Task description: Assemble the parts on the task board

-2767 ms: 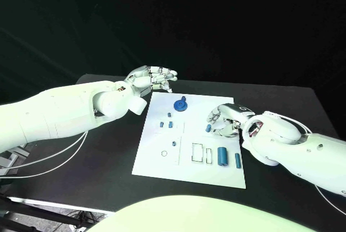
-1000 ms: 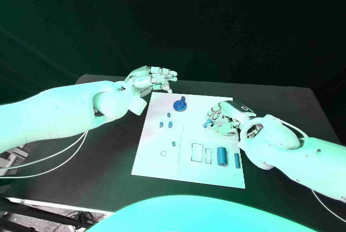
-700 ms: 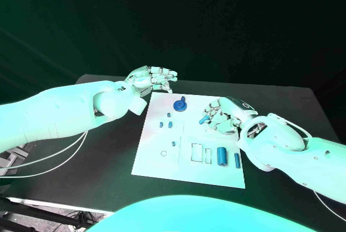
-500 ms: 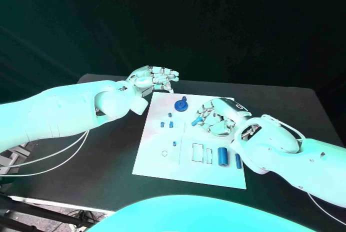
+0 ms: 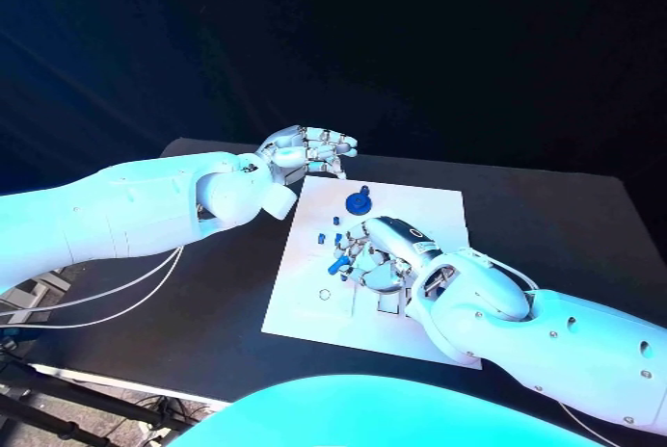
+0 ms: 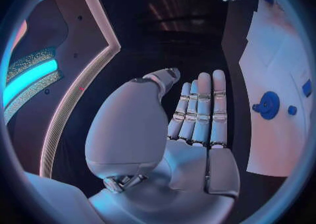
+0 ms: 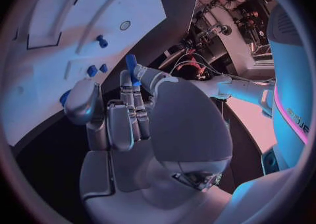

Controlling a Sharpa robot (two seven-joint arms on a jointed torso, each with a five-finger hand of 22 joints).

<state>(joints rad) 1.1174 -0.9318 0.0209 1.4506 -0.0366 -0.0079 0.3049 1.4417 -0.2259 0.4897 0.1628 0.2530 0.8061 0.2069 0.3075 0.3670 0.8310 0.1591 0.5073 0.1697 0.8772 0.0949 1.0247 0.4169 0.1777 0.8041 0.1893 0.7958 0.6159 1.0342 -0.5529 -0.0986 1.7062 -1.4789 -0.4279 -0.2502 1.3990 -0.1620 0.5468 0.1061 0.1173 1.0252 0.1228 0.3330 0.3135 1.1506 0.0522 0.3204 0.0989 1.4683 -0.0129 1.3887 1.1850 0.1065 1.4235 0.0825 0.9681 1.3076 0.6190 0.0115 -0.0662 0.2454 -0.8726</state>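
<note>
The white task board point(image 5: 417, 206) lies in the middle of the black table point(image 5: 556, 216). The right hand point(image 5: 373, 254) reaches over the board's central area and holds a small blue peg point(image 5: 338, 267) between the thumb and the fingers, with the peg well above the board surface; in the right wrist view the same blue peg point(image 7: 132, 69) projects from between the fingers point(image 7: 135, 109). The left hand point(image 5: 308, 150) is raised beyond the far left corner of the board, over the table's far edge, with nothing in it; in the left wrist view its fingers point(image 6: 200, 109) lie straight and side by side, with the thumb slightly apart from them. A large round blue part point(image 5: 359, 204), with a short knob sticking out at its far side, stands on the far portion of the board, between the two hands. Several small blue pegs point(image 5: 324, 238) stand on the board just beside the right hand, on its left side. Near the left edge of the board a small printed circle point(image 5: 324, 295) marks a position, and the right wrist view shows a rectangular outline point(image 7: 51, 13) printed on the board.
</note>
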